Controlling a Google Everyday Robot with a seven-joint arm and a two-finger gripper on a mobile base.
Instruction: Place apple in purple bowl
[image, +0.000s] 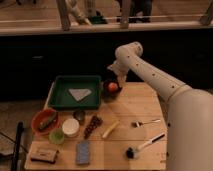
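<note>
The apple (113, 86) is small, round and orange-red. It sits inside the purple bowl (106, 93), a very dark small bowl at the far middle of the wooden table, just right of the green tray. My gripper (115, 76) hangs at the end of the white arm, directly above the apple and close to it. The apple's top edge is not covered by the gripper.
A green tray (60, 100) holds a pale cloth (79, 93). An orange bowl (35, 120), a white cup (70, 127), a pale-green cup (56, 136), a yellow banana-like piece (109, 129), a fork (146, 122), a brush (145, 145) and a blue sponge (83, 152) lie nearer the front.
</note>
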